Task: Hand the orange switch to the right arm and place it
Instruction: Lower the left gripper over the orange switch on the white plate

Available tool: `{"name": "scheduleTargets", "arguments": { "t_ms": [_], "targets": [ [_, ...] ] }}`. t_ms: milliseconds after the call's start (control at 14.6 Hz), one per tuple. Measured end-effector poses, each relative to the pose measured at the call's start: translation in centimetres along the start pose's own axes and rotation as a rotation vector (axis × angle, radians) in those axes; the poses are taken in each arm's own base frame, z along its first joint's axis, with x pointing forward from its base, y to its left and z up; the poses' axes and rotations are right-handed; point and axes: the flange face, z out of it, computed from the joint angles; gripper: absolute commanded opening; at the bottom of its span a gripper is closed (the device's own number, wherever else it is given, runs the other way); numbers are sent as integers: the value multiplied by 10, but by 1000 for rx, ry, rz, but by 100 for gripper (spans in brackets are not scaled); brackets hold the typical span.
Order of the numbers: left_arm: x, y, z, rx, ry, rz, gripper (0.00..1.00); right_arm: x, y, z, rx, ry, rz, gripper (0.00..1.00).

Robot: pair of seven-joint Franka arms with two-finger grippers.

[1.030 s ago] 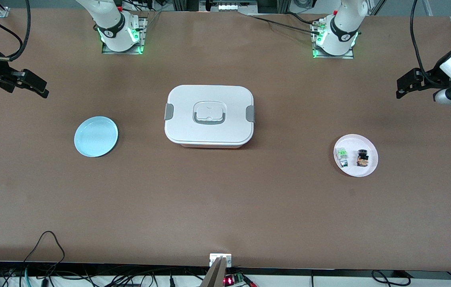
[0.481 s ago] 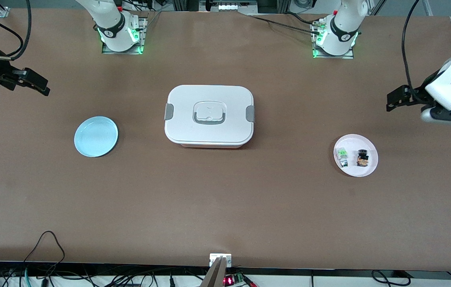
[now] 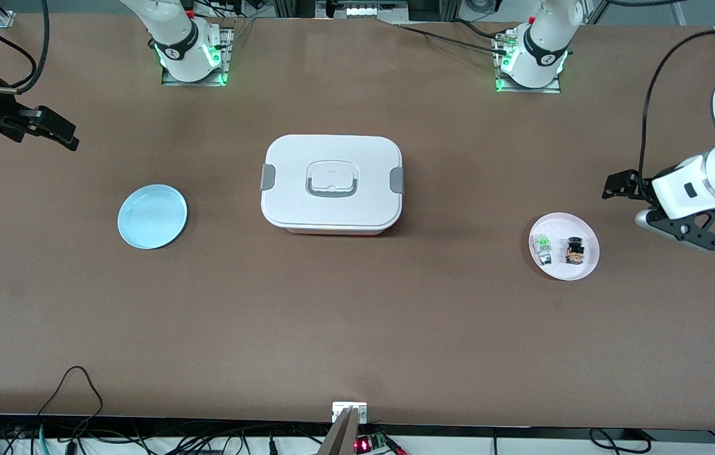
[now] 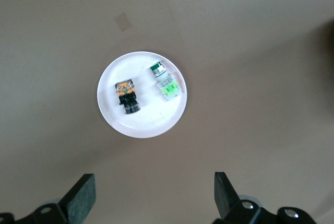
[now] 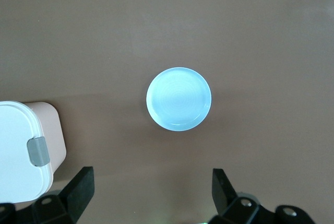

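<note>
The orange switch (image 3: pixel 575 251) lies on its side on a small white plate (image 3: pixel 563 224) beside a green switch (image 3: pixel 542 246), at the left arm's end of the table. In the left wrist view the orange switch (image 4: pixel 127 96) and the green switch (image 4: pixel 166 83) both rest on the plate (image 4: pixel 141 130). My left gripper (image 3: pixel 613 188) (image 4: pixel 154 192) hangs open and empty over bare table beside that plate. My right gripper (image 3: pixel 64 136) (image 5: pixel 151 187) is open and empty too, over the table at the right arm's end.
A white lidded box (image 3: pixel 332 183) (image 5: pixel 21 151) with grey clips stands mid-table. A light blue plate (image 3: pixel 152 216) (image 5: pixel 178 98) lies between the box and the right arm's end. Cables run along the table's front edge.
The left arm has swung down and in toward the white plate, bringing its gripper nearer but still high above the table. The right arm has barely moved. Both grippers stayed open.
</note>
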Motion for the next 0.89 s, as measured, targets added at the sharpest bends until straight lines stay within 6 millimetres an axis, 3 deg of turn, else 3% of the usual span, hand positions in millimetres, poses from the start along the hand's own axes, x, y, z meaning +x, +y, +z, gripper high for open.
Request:
{"name": "scheduleTargets", "arguments": {
  "t_ms": [206,412,893],
  "targets": [
    [-2,-27,55,-20,10,274,100,3,-5,6,1,-8,-9,100],
    [1,-36,108,-31,25,561,100,8,-8,13,1,-13,-12,100],
    [11,-42,189,10,89,901,100,11,-8,16,4,2,-26,100]
  ]
}}
